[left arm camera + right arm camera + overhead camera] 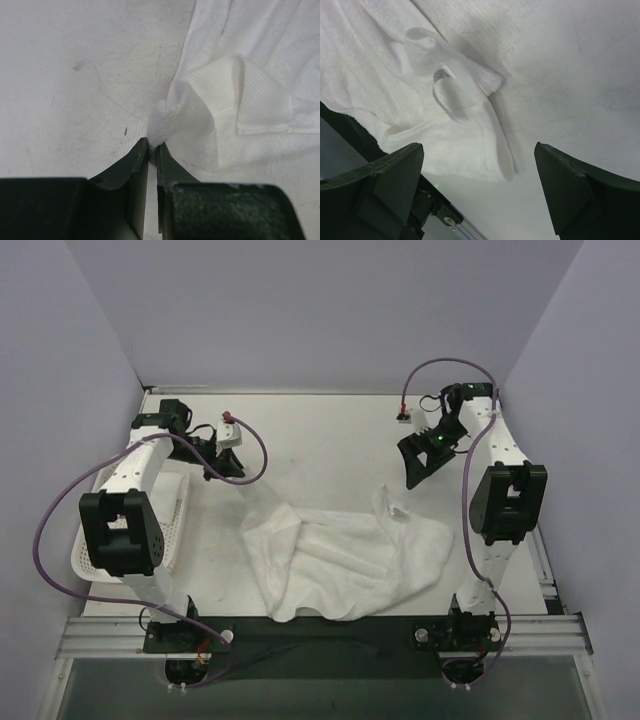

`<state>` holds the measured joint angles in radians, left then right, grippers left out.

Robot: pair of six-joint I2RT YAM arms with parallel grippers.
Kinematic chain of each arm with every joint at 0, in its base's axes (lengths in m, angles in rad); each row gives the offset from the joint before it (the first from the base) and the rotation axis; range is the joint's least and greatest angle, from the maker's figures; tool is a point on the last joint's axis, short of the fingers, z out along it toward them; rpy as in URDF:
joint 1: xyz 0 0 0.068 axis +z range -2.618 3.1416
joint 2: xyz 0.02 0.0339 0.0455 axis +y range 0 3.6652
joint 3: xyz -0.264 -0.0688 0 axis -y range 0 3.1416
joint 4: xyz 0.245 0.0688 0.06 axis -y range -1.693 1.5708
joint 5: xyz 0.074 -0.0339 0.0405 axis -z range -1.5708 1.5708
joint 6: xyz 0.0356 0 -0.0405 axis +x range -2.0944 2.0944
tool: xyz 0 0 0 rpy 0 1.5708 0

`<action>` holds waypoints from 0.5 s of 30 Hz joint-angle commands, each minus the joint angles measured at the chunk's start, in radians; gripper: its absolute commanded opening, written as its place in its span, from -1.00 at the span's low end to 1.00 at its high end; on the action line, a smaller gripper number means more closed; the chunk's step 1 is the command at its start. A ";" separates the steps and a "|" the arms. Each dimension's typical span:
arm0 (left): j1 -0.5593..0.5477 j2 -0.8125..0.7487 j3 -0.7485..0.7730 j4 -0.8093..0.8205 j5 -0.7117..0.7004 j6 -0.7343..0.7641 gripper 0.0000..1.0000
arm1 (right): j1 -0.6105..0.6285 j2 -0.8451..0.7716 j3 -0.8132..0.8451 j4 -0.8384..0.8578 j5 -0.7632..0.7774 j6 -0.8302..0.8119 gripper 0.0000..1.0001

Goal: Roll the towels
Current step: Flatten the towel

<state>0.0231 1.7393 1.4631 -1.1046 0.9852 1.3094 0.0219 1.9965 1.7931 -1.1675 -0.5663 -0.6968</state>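
Since rolling needs it flat first, a corner of the crumpled towel [240,100] is pinched at the tips of the left gripper [152,145], probably for pulling straight; the right gripper [477,150] is held wide and empty, with the tag [442,75] corner just beneath it

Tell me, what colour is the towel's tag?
White tag, dark print; clearest in the right wrist view.

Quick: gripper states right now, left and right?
Left gripper: shut on a corner of the towel.
Right gripper: open, holding nothing.
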 commanded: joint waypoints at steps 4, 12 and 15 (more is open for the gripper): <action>-0.014 -0.037 -0.020 -0.017 0.056 0.044 -0.60 | 0.168 -0.002 0.048 -0.069 -0.092 -0.164 1.00; -0.014 -0.027 -0.012 -0.024 0.064 0.044 -0.48 | 0.257 0.105 0.081 0.029 -0.037 -0.217 0.99; -0.015 -0.023 -0.010 -0.026 0.069 0.047 -0.47 | 0.283 0.143 0.072 0.038 0.014 -0.231 0.97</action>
<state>0.0090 1.7382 1.4475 -1.1069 0.9943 1.3224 0.2913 2.1082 1.8530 -1.1061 -0.6060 -0.8879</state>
